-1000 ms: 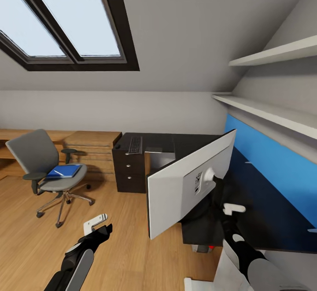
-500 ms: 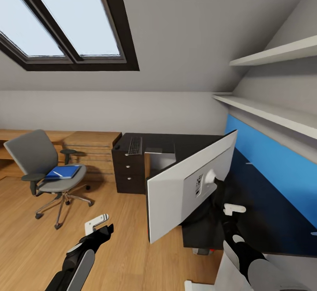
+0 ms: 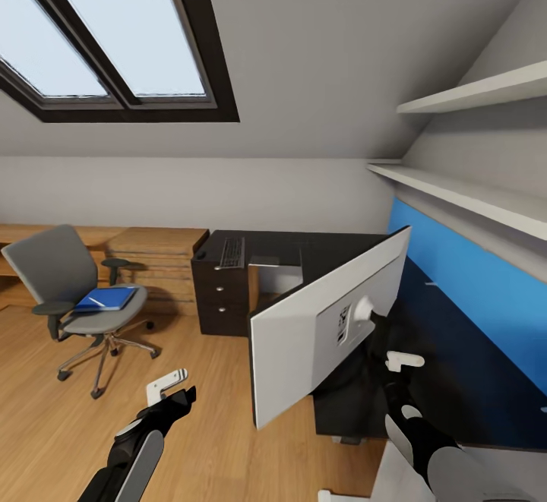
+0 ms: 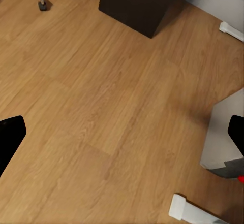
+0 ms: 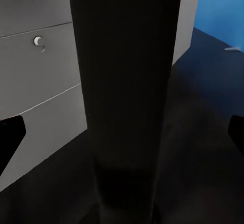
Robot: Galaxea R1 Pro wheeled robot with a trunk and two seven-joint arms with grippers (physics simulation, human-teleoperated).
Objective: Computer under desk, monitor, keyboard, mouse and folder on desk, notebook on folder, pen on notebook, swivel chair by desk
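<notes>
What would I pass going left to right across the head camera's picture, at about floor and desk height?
swivel chair with a blue folder on its seat → wooden drawer chest → black drawer unit → monitor seen from behind → blue back panel.

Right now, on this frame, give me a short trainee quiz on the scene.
1. True or false: the folder lies on the chair.
2. Which side of the monitor faces the head camera? A: the screen. B: the silver-white back.
3. Fill in: the keyboard lies on the ___.
Key: 1 true; 2 B; 3 desk.
</notes>
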